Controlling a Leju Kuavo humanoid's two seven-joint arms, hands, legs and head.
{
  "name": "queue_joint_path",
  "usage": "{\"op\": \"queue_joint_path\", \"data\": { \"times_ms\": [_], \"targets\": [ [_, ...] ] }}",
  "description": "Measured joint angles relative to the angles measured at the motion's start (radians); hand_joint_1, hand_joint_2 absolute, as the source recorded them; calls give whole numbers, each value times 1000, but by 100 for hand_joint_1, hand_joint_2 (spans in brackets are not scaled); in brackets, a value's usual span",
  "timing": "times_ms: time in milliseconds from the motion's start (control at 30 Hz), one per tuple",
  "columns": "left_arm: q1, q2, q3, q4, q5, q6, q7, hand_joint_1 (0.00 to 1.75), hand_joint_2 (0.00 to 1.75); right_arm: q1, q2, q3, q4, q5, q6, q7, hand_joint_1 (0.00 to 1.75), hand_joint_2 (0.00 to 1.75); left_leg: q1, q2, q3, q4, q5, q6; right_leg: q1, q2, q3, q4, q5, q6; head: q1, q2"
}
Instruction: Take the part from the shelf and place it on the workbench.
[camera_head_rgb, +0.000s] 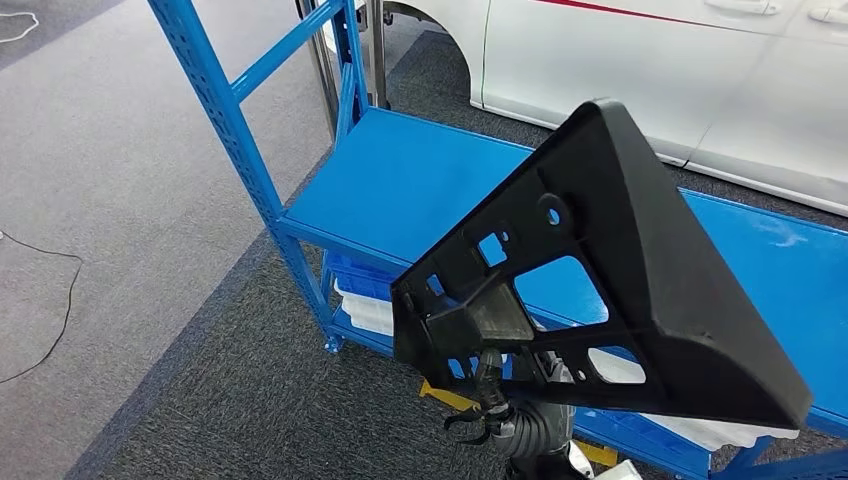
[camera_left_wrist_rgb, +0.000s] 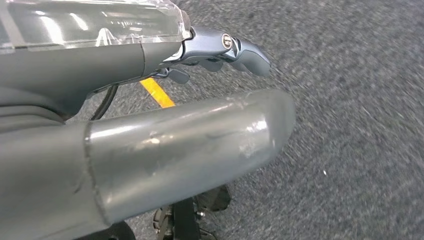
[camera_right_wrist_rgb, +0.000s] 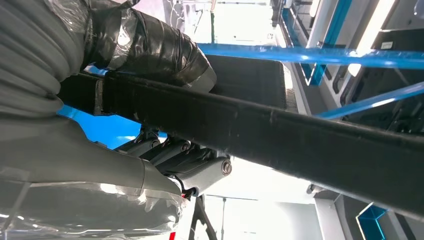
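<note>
A large black triangular plastic part (camera_head_rgb: 620, 270) with several cut-outs hangs in the head view, above the blue shelf (camera_head_rgb: 400, 180). My right hand (camera_head_rgb: 497, 400) grips it from below at its lower edge. In the right wrist view the part (camera_right_wrist_rgb: 300, 135) runs as a dark bar across my right hand (camera_right_wrist_rgb: 190, 167), with the tape-wrapped thumb (camera_right_wrist_rgb: 155, 50) on one side and the fingers (camera_right_wrist_rgb: 165, 147) on the other. My left hand (camera_left_wrist_rgb: 190, 135) hangs over grey carpet, holding nothing, its fingers (camera_left_wrist_rgb: 245, 50) spread away from the thumb.
The blue shelf has a bare top board and blue uprights (camera_head_rgb: 225, 110). White bins (camera_head_rgb: 365, 310) sit on its lower level. A white car (camera_head_rgb: 650, 60) stands behind it. Yellow floor tape (camera_head_rgb: 450, 397) and grey carpet (camera_head_rgb: 230, 390) lie in front.
</note>
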Motion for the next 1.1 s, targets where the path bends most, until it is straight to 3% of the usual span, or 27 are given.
{"op": "queue_joint_path", "data": {
  "times_ms": [100, 167, 200, 233, 300, 333, 400, 467, 567, 600, 633, 667, 733, 800, 833, 933, 1000, 1067, 1100],
  "targets": [
    [-1, -2, 0, 0, 0, 0, 0, 0, 0, 6, 0, 0, 0, -2, 2, -3, 175, 175, 3, 4, 6, -1, 5, 1, -4, 1, -3, 4, -9, 1, 0, 0],
    [-1, -3, 1, 0, -2, 0, 2, 0, 0, 22, 0, -2, 0, -10, 10, -18, 175, 175, 3, 7, -1, -3, 16, 9, -9, 3, -22, 52, -63, 7, 1, 0],
    [-1, -3, 1, 0, -9, 0, 10, 0, 0, 50, -2, -12, 0, -31, 18, -42, 175, 175, 2, 9, -20, -2, 28, 10, -14, 3, -17, 89, -89, 14, 1, 0],
    [0, -3, 1, 0, -18, -2, 20, 0, 0, 81, -3, -26, 0, -55, 26, -66, 175, 175, 1, 9, -44, 5, 42, 7, -18, 2, 18, 79, -114, 19, 1, 0],
    [0, -4, 1, 0, -38, -9, 43, 0, 0, 142, -5, -55, -1, -95, 37, -108, 175, 175, 1, 10, -81, 21, 65, -9, -22, 4, 98, 22, -109, 16, 0, 0],
    [-1, -3, 1, 0, -43, -14, 48, 0, 0, 154, -4, -62, -1, -96, 37, -112, 175, 175, 0, 10, -85, 25, 71, -17, -20, 5, 122, -20, -105, 9, 0, 0],
    [0, -1, 0, 0, -47, -20, 53, 0, 0, 172, 0, -73, -2, -88, 31, -115, 175, 175, 2, 9, -87, 28, 76, -31, -19, 5, 111, -19, -95, -8, 0, 0],
    [2, 2, 0, 0, -50, -25, 55, 0, 0, 186, 5, -84, -3, -82, 27, -115, 175, 175, 5, 8, -104, 65, 27, -41, -21, 2, 95, -21, -77, -27, 0, 0],
    [2, 4, -2, 0, -56, -35, 57, 0, 0, 209, 12, -102, -3, -81, 28, -116, 175, 175, 7, 7, -147, 231, -109, -48, -17, -1, 59, -20, -49, -41, 0, 0],
    [2, 5, -2, 0, -57, -37, 58, 0, 0, 217, 15, -108, -3, -80, 28, -116, 175, 175, 7, 7, -150, 278, -126, -49, -14, -2, 46, -18, -40, -42, 0, 0],
    [2, 6, -3, 0, -58, -40, 58, 0, 0, 225, 18, -116, -3, -79, 29, -116, 175, 175, 6, 7, -140, 298, -120, -47, -10, -2, 32, -16, -31, -42, 0, 0],
    [3, 8, -3, 0, -59, -42, 58, 0, 0, 232, 22, -124, -3, -78, 30, -116, 175, 175, 5, 7, -113, 283, -97, -42, -7, -2, 18, -14, -23, -42, 0, 0],
    [2, 13, -4, 0, -61, -48, 58, 0, 0, 246, 29, -139, -5, -79, 38, -116, 175, 175, -1, -3, -18, 167, -55, -22, -2, 1, -2, -10, -7, -41, 0, 0],
    [3, 19, -4, -1, -65, -52, 60, 0, 0, 256, 36, -152, -9, -88, 57, -116, 175, 175, -9, -27, 72, 31, -57, -4, -3, 8, -13, -9, 8, -32, 0, 0],
    [4, 21, -5, -1, -66, -53, 60, 0, 0, 260, 40, -159, -10, -95, 69, -116, 175, 175, -13, -36, 94, -8, -66, 2, -6, 13, -17, -10, 16, -25, 0, 0],
    [8, 21, -5, -1, -67, -56, 59, 0, 0, 279, 55, -186, -12, -113, 106, -117, 175, 175, -13, -16, 96, -41, -50, 7, -9, 23, -25, -7, 24, -7, 0, 0],
    [8, 20, -4, 0, -65, -58, 62, 0, 0, 299, 71, -215, -13, -119, 139, -117, 175, 175, -6, 4, 88, -53, -31, 14, -11, 20, -50, 53, -28, 5, 0, 0],
    [10, 21, -4, 0, -63, -58, 65, 0, 0, 317, 87, -242, -12, -122, 167, -117, 175, 175, -6, 25, 72, -51, -21, 17, -18, 15, -93, 174, -110, 19, 0, 0],
    [11, 21, -4, 0, -61, -58, 66, 0, 0, 325, 93, -252, -11, -123, 175, -117, 175, 175, -5, 36, 63, -48, -17, 15, -23, 13, -106, 225, -136, 26, 0, 0]
  ]
}}
